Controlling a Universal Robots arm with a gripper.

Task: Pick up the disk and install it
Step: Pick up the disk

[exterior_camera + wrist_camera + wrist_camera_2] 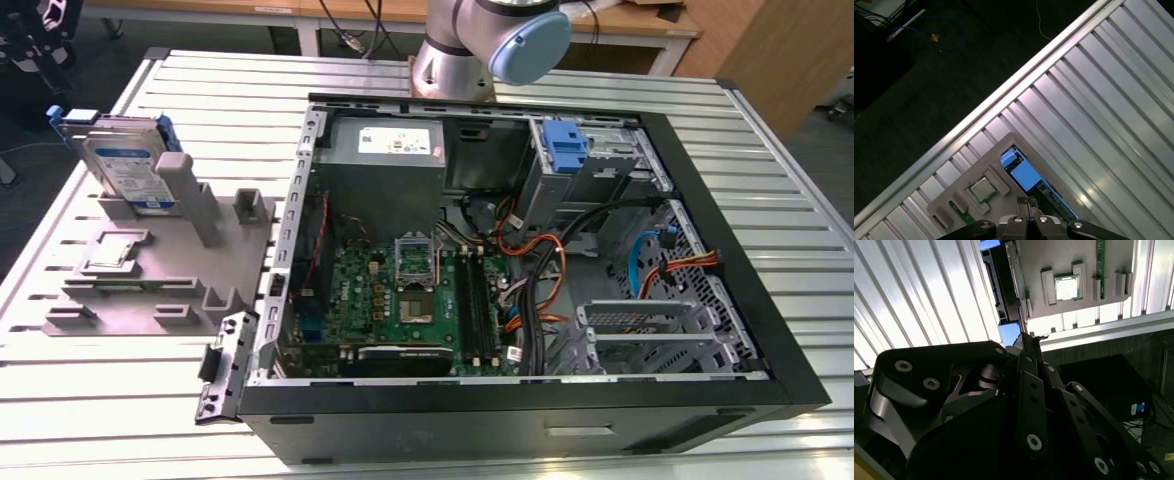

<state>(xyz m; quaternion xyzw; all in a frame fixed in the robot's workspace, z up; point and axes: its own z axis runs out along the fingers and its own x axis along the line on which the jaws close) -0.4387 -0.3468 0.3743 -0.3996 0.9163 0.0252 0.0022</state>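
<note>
The claw [1026, 202] has its two fingers pressed together with nothing between them; in both wrist views the black linkages run in to a single closed tip [1028, 339]. It hangs above the counter [1104, 90], touching nothing.

Right under that tip, and nearest to it, is the disk [1025, 175]. It stands on edge in a grey holder [996, 150], so from the claw's height only its narrow upper edge and the blue carrier frame are seen. In the second wrist view the disk [996, 290] is a thin dark strip running away from the fingertips. The exterior view shows it upright [127, 165], label side out, at the far corner of the holder [160, 270].

A little farther out from the claw, beside the disk, a small square silver chip [983, 190] lies flat in a pocket of the same holder [1069, 255], with a thin green circuit strip [961, 212] close by it. The chip appears in the second wrist view too [1066, 288].

Around the holder spreads the ribbed metal counter [107, 400]. Beyond the holder stands an open computer case [534, 400], motherboard and cables exposed, with the arm's base [461, 50] behind it. Past the counter's edge, well below the claw, is a dark floor [929, 75] with a loose blue cable [954, 30].
</note>
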